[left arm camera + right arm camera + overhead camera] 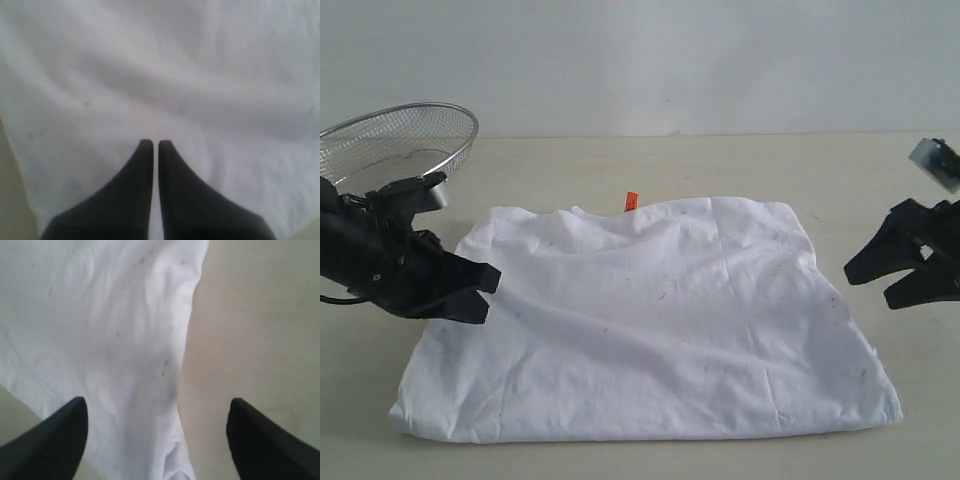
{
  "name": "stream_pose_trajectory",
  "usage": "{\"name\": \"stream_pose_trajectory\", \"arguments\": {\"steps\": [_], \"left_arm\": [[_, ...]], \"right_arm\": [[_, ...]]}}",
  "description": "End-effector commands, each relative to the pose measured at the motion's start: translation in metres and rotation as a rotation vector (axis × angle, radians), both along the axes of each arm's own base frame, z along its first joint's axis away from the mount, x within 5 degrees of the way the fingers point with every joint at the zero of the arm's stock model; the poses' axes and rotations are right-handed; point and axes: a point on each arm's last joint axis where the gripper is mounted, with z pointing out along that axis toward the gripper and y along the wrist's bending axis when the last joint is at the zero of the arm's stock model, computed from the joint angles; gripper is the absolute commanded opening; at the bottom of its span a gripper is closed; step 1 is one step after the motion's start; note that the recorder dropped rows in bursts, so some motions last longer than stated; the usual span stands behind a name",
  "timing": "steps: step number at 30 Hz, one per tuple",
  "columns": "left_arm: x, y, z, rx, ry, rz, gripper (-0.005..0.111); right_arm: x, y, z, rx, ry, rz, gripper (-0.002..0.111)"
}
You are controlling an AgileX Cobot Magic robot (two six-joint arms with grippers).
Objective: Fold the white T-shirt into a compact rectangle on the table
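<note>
Fingers of the left gripper are pressed together, while those of the right gripper are spread wide and empty, both off the right edge of the white T-shirt.
The shirt lies flat on the table, plain side up, with its long axis running left to right in the exterior view. Its neck, marked by the orange tag, points to the far side. The left arm reaches in low from beside the wire basket, its closed tips over the shirt's left edge with no cloth visibly pinched. The right arm hovers off the shirt's right edge, apart from it, jaws aimed toward the cloth.
</note>
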Motion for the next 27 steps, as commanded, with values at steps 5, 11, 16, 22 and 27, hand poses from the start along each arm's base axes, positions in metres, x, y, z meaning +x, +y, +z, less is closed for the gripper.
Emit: {"name": "stream_pose_trajectory", "arguments": {"steps": [5, 11, 16, 22, 27], "left_arm": [[-0.004, -0.001, 0.0, -0.006, 0.0, -0.001, 0.005], [-0.004, -0.001, 0.001, -0.012, 0.003, 0.001, 0.005], [-0.004, -0.002, 0.001, -0.014, 0.007, -0.002, 0.005], [-0.012, -0.007, -0.003, -0.041, 0.043, 0.003, 0.005], [-0.019, -0.031, -0.006, -0.028, 0.026, -0.055, 0.005]], "right_arm": [[0.013, 0.04, -0.037, -0.043, 0.058, 0.083, 0.071], [0.021, 0.063, -0.062, -0.103, 0.09, 0.078, 0.066], [0.024, 0.076, -0.072, -0.141, 0.087, 0.087, 0.017], [0.017, 0.063, -0.072, -0.188, 0.144, 0.114, 0.0], [0.008, 0.036, -0.065, -0.285, 0.22, 0.08, 0.0]]}}
